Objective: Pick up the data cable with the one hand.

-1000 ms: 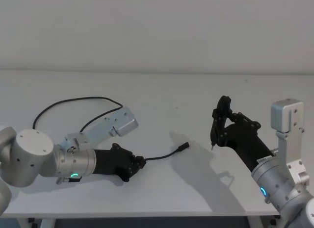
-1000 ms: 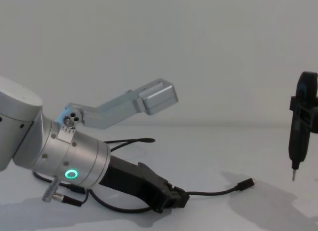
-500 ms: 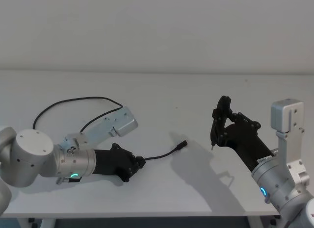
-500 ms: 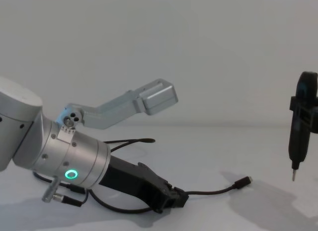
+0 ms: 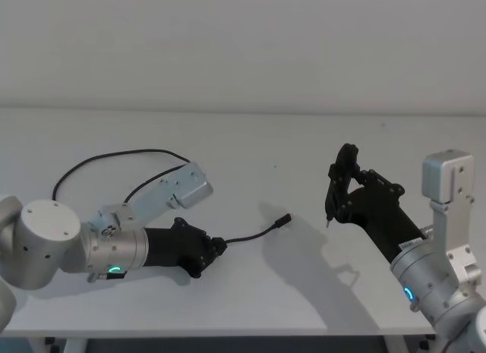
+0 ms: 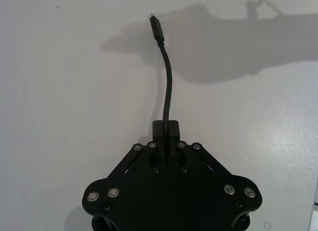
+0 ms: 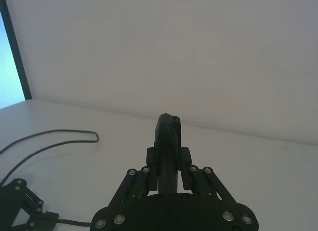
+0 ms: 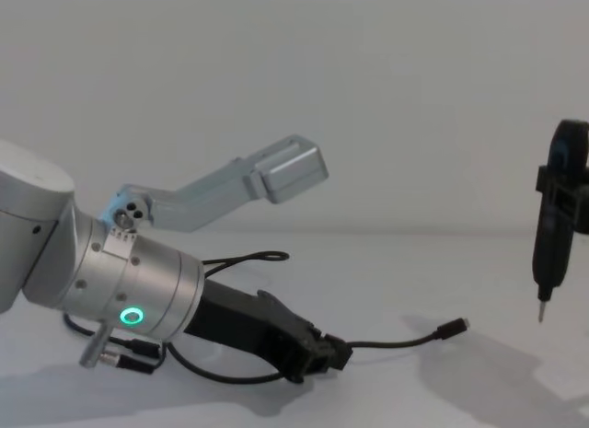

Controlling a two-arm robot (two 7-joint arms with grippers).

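Note:
The data cable (image 5: 250,235) is a thin black cord whose far end loops across the table (image 5: 114,156) behind my left arm. My left gripper (image 5: 215,248) lies low over the table and is shut on the cord a short way behind its plug (image 5: 282,220). In the left wrist view the cord (image 6: 167,87) runs straight out from between the closed fingertips (image 6: 165,126) to the silver-tipped plug (image 6: 156,27). In the chest view the gripper (image 8: 336,352) and plug (image 8: 454,328) hang just above the tabletop.
My right gripper (image 5: 348,197) stays at the right, shut on a slim dark upright tool (image 8: 552,235) with a needle tip, also visible in the right wrist view (image 7: 168,141). The white table (image 5: 250,140) stretches bare between the arms and toward the back wall.
My left gripper has risen slightly with the cable in it, and the plug end has lifted and drawn a little to the left. The right arm has barely moved.

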